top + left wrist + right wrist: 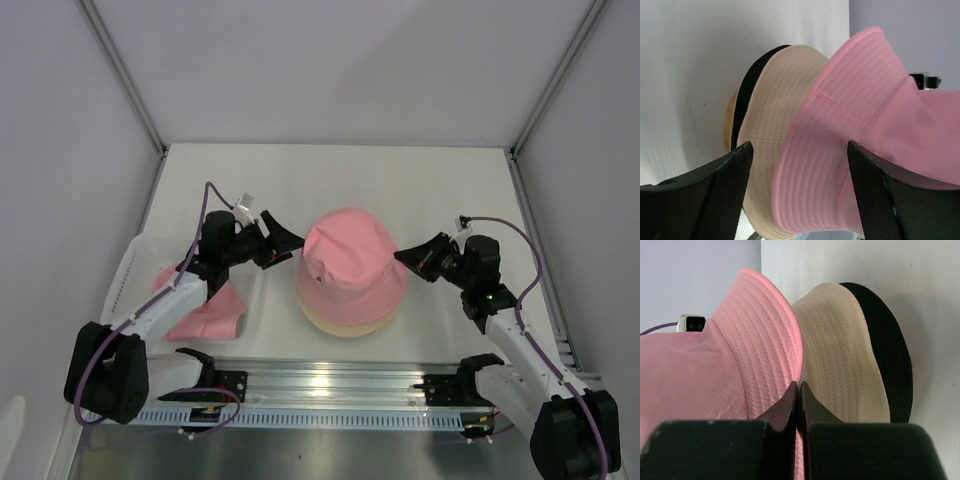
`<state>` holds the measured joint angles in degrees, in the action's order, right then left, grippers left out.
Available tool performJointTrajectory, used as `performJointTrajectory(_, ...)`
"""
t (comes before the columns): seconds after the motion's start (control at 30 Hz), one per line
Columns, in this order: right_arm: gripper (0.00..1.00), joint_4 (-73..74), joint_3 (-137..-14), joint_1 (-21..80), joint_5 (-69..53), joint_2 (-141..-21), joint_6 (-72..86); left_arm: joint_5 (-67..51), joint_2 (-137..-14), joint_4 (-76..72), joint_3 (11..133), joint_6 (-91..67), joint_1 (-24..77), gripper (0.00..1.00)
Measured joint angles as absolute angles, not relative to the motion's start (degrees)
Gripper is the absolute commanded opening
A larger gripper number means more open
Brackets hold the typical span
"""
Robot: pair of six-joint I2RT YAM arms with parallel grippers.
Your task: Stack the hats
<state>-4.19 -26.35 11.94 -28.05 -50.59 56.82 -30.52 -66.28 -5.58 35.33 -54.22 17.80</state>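
Stack: three hats sit nested at the middle of the counter, crowns up.
Top layer: pink hat, its brim draped down over the layer below.
Middle layer: beige hat; only its brim shows under the pink one.
Bottom layer: black hat, seen only in the wrist views as a dark brim edge under the beige.
Support: a wooden stand shows as a sliver beneath the black brim, so the stack appears to sit on it.
Outstanding item: second pink hat, lying crumpled in the basket at the left, well apart from the stack. It is inside the white basket and partly under the left arm.
Left tool: fingers spread apart and holding nothing, aimed at the left side of the stack, near the pink and beige brims.
Right tool: fingers pressed together at the right edge of the pink brim. I cannot tell whether any fabric is nipped between them.
Progress (judgement): three of four hats are placed, so the task is mostly done.
Remaining (judgement): fetch the loose pink hat, open it out and seat it on top.
Watch point: the top brim sits uneven and may need smoothing.
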Motion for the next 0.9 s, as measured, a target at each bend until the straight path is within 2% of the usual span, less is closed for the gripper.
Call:
performJointTrajectory(0.6,0.00,-7.35,-25.15,12.64,-27.66,-54.26,55.79,-42.35,-73.25,-25.67,31.92,-56.29,17.76,0.71)
performJointTrajectory(0.7,0.00,-7.77,-25.15,12.78,-27.59,-54.83,55.59,-43.18,-73.67,-27.29,31.59,-56.80,18.00,0.60)
performJointTrajectory(0.73,0.00,-7.88,-25.15,12.84,-27.53,-54.98,55.55,-43.35,-73.87,-27.77,31.59,-56.82,18.15,0.48)
performJointTrajectory(0.8,0.00,-8.01,-25.15,13.06,-27.35,-55.29,55.37,-43.42,-74.15,-27.94,31.59,-56.64,18.37,0.32)
performJointTrajectory(0.83,0.00,-8.01,-25.15,13.08,-27.31,-55.55,55.35,-43.27,-74.37,-27.97,31.59,-56.47,18.46,0.13)
performJointTrajectory(0.9,0.00,-7.97,-25.15,13.15,-27.20,-56.10,55.24,-42.87,-74.61,-27.51,31.59,-56.38,18.50,0.01)
